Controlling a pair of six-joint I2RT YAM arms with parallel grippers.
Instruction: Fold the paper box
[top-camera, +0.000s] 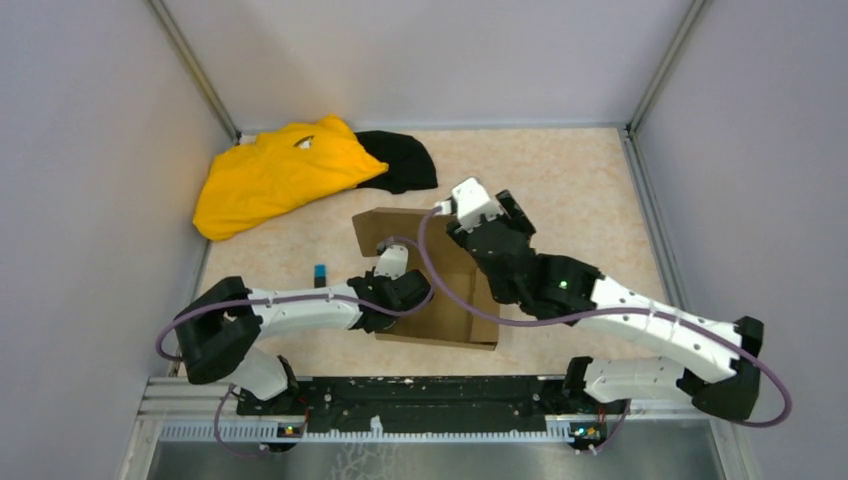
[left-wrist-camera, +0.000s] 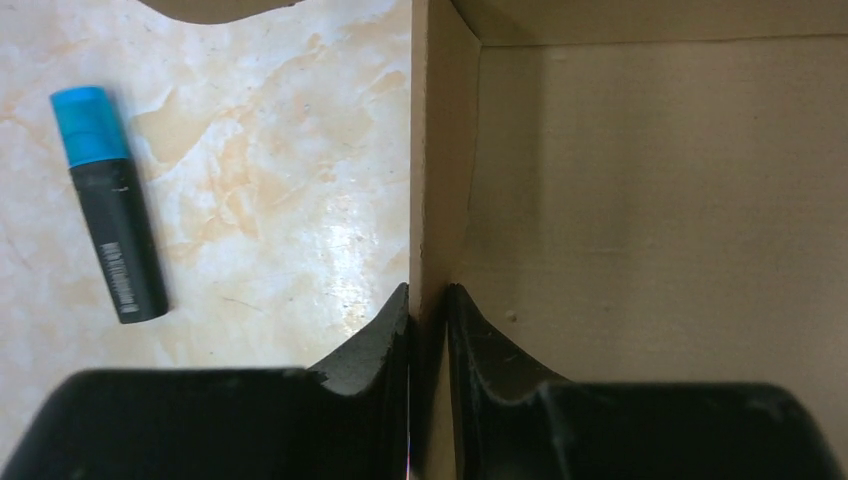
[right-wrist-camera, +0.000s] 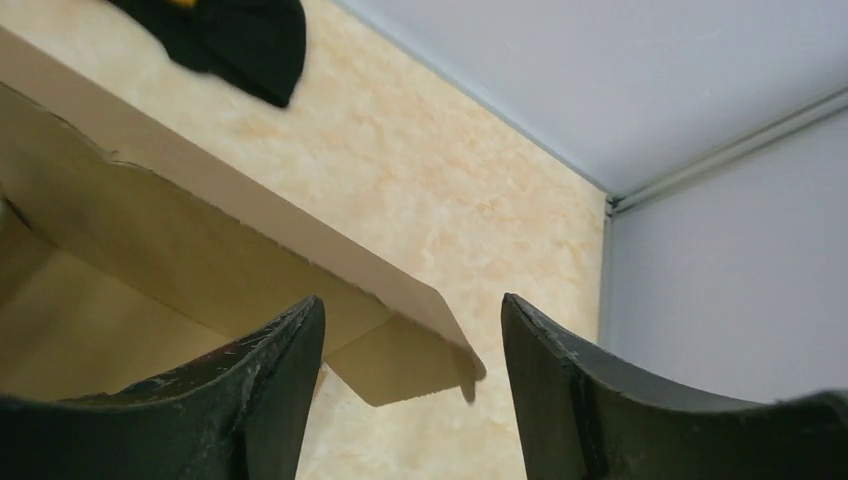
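- Grey walls close in a beige marbled table (top-camera: 580, 190) on three sides.
- Near the middle of the table, a little toward its near edge, sits the box (top-camera: 455, 322).
- It is plain brown cardboard, unprinted, and only partly formed: a shallow open tray with its walls raised around a flat floor.
- In the left wrist view its left wall stands upright, a thin edge running straight up from the fingers, with the pale inside floor to the right and a far wall meeting it at a corner.
- At the far-left corner of the box a loose flap sticks out at a slant toward the cloths.
- In the right wrist view a long wall ends in a rounded tab with a short piece folded beneath it.
- The left gripper (left-wrist-camera: 428, 300) is clenched on the left wall, one finger outside and one inside, both pressed against the card.
- The right gripper (right-wrist-camera: 412, 300) is released at the far-right corner of the box, its jaws spread wide; the tabbed wall end shows between them, and whether either finger touches it I cannot tell.
- A marker (left-wrist-camera: 108, 205) with a blue cap lies flat on the table just left of the box, apart from it.
- A yellow cloth (top-camera: 275, 175) lies crumpled in the far-left corner, with a black cloth (top-camera: 400, 160) touching its right side.
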